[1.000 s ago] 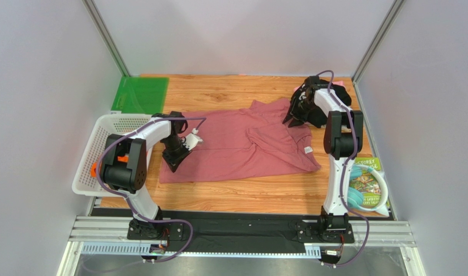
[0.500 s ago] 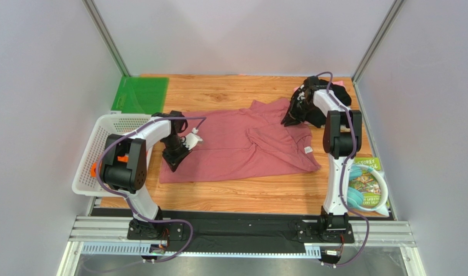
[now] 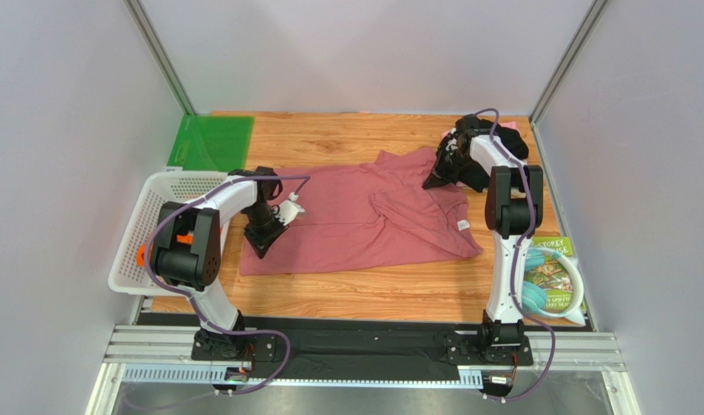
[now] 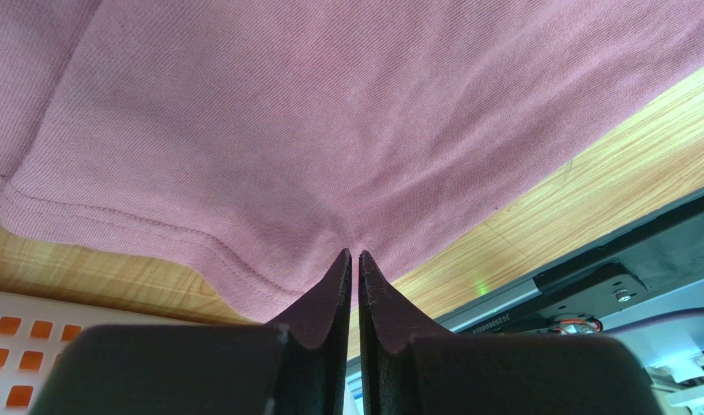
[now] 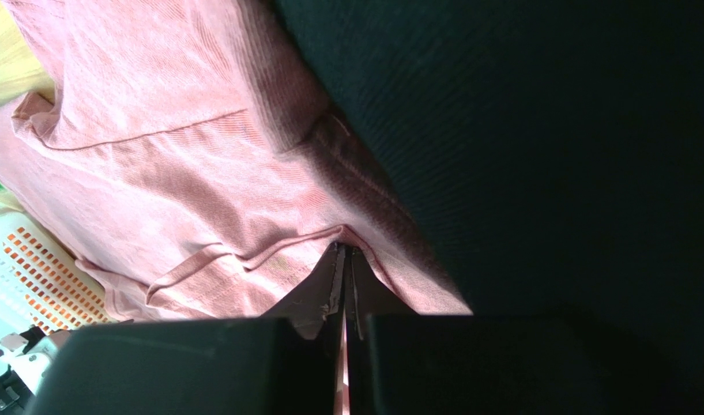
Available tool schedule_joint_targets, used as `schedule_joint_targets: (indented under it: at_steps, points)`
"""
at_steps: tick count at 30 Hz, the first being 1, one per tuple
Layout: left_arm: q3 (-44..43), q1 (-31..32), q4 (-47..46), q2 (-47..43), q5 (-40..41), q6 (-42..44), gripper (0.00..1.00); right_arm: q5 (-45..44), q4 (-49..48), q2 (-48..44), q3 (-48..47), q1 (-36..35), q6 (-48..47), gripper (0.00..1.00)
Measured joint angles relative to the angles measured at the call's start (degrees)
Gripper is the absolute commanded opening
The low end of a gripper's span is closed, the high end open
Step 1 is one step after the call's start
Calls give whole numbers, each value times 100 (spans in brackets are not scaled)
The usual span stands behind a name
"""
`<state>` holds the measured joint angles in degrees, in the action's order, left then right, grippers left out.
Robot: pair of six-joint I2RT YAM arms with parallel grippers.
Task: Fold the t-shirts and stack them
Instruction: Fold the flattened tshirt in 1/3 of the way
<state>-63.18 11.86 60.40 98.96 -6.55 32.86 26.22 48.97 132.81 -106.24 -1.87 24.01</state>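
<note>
While dusty-rose t-shirt [image 3: 364,220] lies spread mid-surface, left edge is clamped by left gripper [image 4: 354,255] near basket [image 3: 156,194], far-right edge by right gripper [image 5: 342,251] against black t-shirt [image 5: 546,130]; bare surface [image 3: 346,298] seen in front.

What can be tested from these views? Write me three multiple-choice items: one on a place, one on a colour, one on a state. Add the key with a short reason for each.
1. Where does the white plastic mesh basket stand?
A. at the wooden table's left edge
B. at its right edge
C. at its far middle

2. What colour is the flat rectangular sheet at the far left corner?
A. blue
B. green
C. yellow

3. How is the left claw?
A. wide open over bare wood
B. holding the basket
C. shut on the large dusty-rose cloth t-shirt

Key:
1 A, the top view shows it left of the shirt.
2 B, it is plainly green.
3 C, the left wrist view shows cloth puckering into its closed tips.
</note>
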Motion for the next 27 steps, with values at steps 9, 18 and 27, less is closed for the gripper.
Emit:
schedule_joint_targets:
  at_steps: [9, 18, 27]
  points:
    - [0, -7, -4, 0, 4, 4, 12, -46, 0, 7, 0, 22, 15, 0]
    - [0, -7, -4, 0, 2, 4, 12, -179, -13, -72, 15, 227, 15, 38]
    - [-87, -7, -153, 22, -2, -125, 11, -13, -181, -103, 120, 304, 15, 34]
